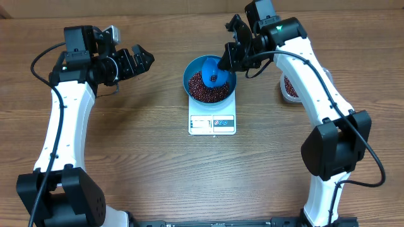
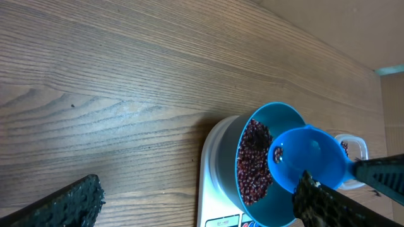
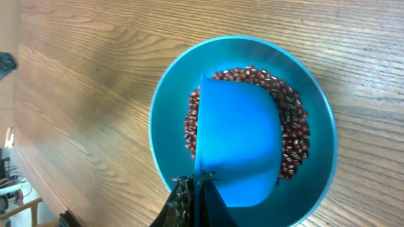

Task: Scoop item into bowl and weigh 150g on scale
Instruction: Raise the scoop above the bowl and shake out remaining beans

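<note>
Overhead: blue bowl (image 1: 187,81) sits on the white scale (image 1: 212,124), its rim overhanging the platform. The display strip shows just in front of the bowl. Beans (image 1: 213,93) lie heaped inside the bowl, covering its floor. Blue scoop (image 1: 211,68) is tilted over the bowl's far side, above the heap; the left wrist view shows a couple of beans in it. Right gripper (image 1: 230,57) is clenched on the scoop's handle, just past the bowl's far-right rim. Left gripper (image 1: 140,61) is well left of the bowl, jaws spread wide. Clear tub (image 1: 289,88) stands right of the bowl, partly hidden by the right arm, with beans inside.
</note>
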{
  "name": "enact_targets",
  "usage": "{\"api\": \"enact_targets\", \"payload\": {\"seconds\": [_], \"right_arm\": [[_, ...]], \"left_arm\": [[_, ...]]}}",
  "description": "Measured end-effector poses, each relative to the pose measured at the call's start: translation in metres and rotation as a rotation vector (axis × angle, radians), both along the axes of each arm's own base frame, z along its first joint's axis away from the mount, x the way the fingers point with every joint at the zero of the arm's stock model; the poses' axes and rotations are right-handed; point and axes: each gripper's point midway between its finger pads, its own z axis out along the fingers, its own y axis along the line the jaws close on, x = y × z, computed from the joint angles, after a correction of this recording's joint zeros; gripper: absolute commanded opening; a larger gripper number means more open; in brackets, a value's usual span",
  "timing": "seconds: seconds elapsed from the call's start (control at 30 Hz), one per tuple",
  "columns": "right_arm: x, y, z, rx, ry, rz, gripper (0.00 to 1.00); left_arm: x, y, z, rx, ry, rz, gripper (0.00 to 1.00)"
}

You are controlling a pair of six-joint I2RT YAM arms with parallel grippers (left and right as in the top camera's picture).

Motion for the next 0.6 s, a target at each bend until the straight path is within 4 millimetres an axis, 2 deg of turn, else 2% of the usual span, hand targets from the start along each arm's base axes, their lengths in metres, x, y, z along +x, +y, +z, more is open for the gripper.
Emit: {"api": "enact_targets", "payload": {"seconds": [0.17, 0.6], "right_arm": [[-0.0004, 0.002, 0.0082, 0.017, -0.023, 0.013, 0.04], [0.0005, 0.003, 0.0092, 0.02, -0.035, 0.025, 0.04]], "left_arm": [[0.0001, 0.0, 0.0001, 0.0, 0.0, 0.0, 1.0], [0.0001, 0.0, 0.0001, 0.0, 0.0, 0.0, 1.0]]}}
